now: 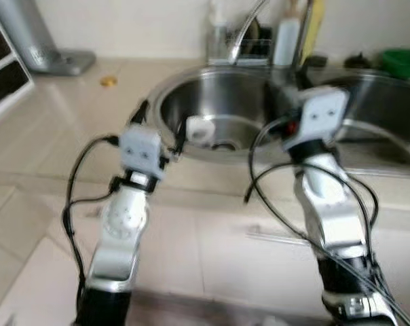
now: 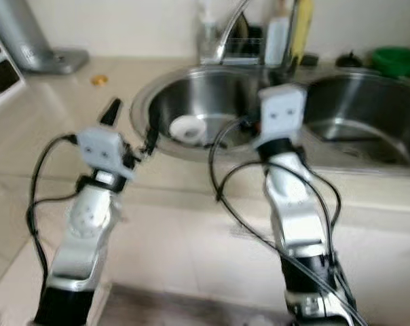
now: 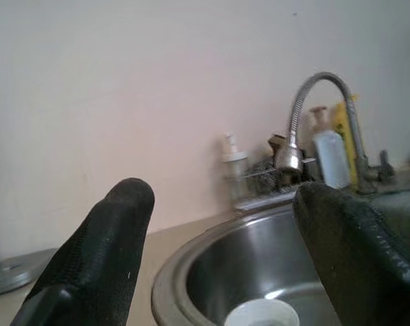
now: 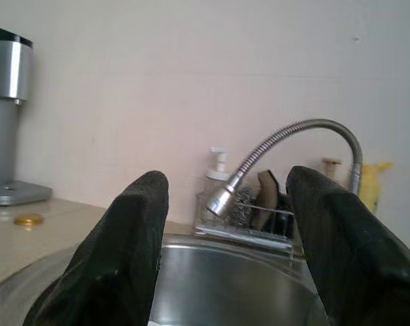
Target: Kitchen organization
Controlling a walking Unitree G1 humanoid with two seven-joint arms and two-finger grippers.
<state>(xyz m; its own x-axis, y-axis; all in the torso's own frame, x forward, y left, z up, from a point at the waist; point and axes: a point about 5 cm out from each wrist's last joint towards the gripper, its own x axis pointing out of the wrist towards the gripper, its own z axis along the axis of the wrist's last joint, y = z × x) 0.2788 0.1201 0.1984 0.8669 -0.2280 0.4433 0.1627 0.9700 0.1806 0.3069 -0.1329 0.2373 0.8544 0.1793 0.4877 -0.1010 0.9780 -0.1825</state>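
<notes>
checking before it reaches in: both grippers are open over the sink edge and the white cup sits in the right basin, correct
One detail is off. The white cup sits in the left basin, near the drain, not the right one; the left eye view shows it. The rest holds: the left gripper and right gripper are both open at the sink edge.

My head cameras look forward and down from close above the counter edge onto the double sink [image 1: 191, 146], both eyes sharing it. Each wrist camera looks low along its own spread fingers [image 3: 103, 251] toward the back wall, sharing the curved faucet [image 4: 286, 139].
</notes>
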